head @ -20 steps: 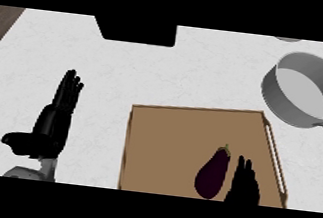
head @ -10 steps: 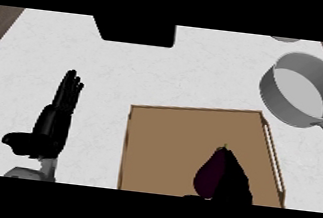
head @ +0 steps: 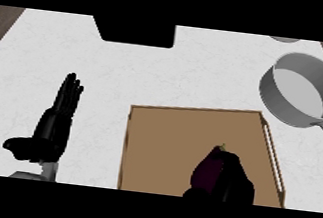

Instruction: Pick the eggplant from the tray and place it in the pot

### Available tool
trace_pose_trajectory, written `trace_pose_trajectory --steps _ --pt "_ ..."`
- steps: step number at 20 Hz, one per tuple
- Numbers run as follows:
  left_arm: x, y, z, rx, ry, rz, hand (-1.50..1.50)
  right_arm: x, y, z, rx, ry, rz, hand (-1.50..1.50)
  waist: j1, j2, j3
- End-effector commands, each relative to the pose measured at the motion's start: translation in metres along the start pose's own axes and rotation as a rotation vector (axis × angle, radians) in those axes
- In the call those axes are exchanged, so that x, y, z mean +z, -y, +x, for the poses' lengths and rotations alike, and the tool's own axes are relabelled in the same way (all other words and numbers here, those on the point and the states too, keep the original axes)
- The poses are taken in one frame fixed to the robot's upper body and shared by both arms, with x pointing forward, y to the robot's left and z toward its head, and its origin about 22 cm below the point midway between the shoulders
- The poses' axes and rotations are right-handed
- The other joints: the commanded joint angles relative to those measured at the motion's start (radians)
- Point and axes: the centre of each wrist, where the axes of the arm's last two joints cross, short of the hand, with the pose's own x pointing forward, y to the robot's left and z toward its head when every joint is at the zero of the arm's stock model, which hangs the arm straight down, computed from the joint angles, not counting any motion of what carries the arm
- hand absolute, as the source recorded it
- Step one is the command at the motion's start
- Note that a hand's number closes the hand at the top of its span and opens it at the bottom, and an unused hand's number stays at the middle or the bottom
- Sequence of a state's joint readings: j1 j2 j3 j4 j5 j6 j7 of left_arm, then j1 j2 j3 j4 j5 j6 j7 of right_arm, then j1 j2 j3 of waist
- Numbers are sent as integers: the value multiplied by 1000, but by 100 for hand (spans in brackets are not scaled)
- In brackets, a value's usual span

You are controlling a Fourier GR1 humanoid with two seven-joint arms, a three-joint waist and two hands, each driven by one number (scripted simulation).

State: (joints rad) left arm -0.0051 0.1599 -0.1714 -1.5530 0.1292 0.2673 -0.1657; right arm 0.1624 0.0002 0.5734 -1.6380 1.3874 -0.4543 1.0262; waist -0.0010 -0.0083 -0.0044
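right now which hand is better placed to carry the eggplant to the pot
The right hand. It is already curled around the dark purple eggplant on the brown wooden tray, and the grey metal pot sits up on the same right side. The left hand rests open on the counter, away from both.

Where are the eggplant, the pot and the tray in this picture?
eggplant [head: 208, 167]: head view, on its purple body, left of the right hand.
pot [head: 271, 96]: head view, on its grey outer wall.
tray [head: 164, 146]: head view, on its bare brown floor.
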Motion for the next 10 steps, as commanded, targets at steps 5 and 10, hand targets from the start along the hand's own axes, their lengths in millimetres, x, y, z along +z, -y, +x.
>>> trace_pose_trajectory --steps 5,10 --pt "-2 10 10 9 18 -35 0 -7 -8 10 198 301 169 150 35 13 5" --pt "-5 15 6 14 28 -59 0 -23 3 21 300 680 356 150 55 21 4"
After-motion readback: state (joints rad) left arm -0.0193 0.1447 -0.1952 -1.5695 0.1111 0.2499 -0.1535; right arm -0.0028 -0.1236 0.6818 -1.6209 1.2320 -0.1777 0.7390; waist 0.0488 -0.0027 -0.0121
